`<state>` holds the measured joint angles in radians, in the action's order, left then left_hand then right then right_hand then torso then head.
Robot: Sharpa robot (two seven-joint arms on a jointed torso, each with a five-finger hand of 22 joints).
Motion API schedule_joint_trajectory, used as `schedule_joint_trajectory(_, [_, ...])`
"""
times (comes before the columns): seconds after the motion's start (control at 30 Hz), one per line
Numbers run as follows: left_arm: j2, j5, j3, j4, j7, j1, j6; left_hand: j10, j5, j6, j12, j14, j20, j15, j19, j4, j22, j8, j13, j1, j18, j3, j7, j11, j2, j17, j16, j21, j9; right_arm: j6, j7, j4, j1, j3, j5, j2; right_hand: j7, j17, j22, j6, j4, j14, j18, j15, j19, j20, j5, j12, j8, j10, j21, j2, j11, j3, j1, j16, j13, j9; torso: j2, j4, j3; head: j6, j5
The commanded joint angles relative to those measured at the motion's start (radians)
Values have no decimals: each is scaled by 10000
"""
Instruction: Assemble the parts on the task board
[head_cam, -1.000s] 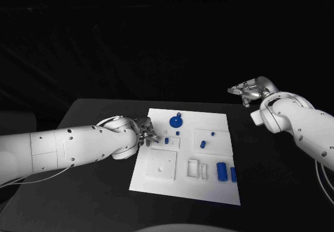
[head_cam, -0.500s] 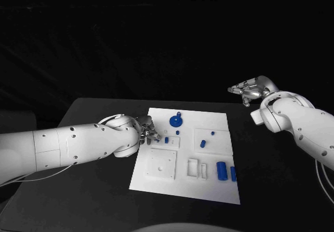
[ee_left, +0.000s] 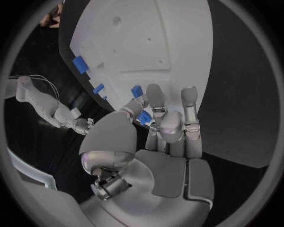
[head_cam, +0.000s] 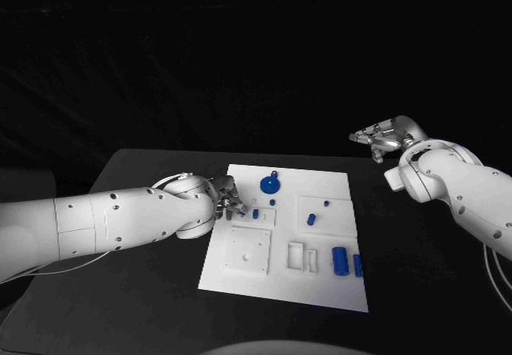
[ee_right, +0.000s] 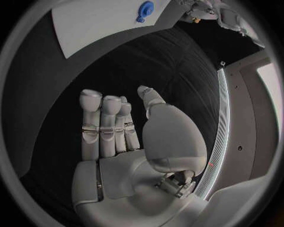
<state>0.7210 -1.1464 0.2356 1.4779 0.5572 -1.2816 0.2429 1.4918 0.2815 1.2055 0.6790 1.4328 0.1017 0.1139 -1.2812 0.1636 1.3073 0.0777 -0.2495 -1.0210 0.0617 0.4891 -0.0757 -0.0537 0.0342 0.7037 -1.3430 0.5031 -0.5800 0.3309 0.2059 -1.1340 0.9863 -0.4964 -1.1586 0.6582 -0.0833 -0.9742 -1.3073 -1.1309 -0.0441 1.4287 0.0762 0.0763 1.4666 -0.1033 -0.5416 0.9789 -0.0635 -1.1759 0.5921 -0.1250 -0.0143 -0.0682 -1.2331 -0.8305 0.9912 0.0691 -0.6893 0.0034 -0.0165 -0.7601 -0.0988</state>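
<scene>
The white task board (head_cam: 320, 288) lies in the middle of the black table. On it are a round blue part (head_cam: 271, 184), a tiny one (head_cam: 272, 203), a small one in a slot (head_cam: 256, 215), another (head_cam: 311, 219), a blue cylinder (head_cam: 339, 260) and a piece beside it (head_cam: 357, 266). My left hand (head_cam: 227, 201) hovers at the board's left edge, fingers nearly closed, tips just short of the slotted part (ee_left: 137, 91); nothing shows in its grip (ee_left: 168, 127). My right hand (head_cam: 379, 138) is raised beyond the board's far right corner, fingers spread and empty (ee_right: 118, 137).
A square recessed plate (head_cam: 246, 251) and two narrow slots (head_cam: 302, 257) sit on the board's near half. Black table (head_cam: 139, 296) surrounds the board. The board's far corner with the round blue part (ee_right: 145, 8) appears in the right wrist view.
My left hand has crept slightly to the right, closer to the small blue part in the slot. The right hand and the parts have not moved.
</scene>
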Motion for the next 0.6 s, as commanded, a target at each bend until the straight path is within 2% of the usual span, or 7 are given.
schedule_joint_trajectory(0.03, [-4, -152, 71, -12, 206, 85, -687, 234, 26, 1780, 32, -26, -22, 74, -13, 96, 182, -69, -13, -61, 90, 45, 1070, -300, 71, 4, -34, 34, 18, -134, -59, -2, -20, 1, -22, 5, 24, -1, -688, 27, -18, -24, 181, 21, 384, 64, -25, -15, 8, 34, 3, -15, 0, -26, 84, 41, 11, -12, 1, 10, -1, -19, 3])
schedule_joint_trajectory(0.6, [79, -431, 71, 50, 257, 85, -1068, 234, 60, 1785, 29, -28, -29, 74, 4, 156, 180, -70, -24, -58, 95, 58, 1070, -301, 86, -6, -34, 44, 15, -140, -60, -3, -55, 1, -20, 23, 25, -8, -688, 25, -31, -19, 181, 23, 386, 63, -47, -14, 9, 31, 8, -22, -2, -40, 92, 33, 14, -12, -1, 9, 4, -27, -10])
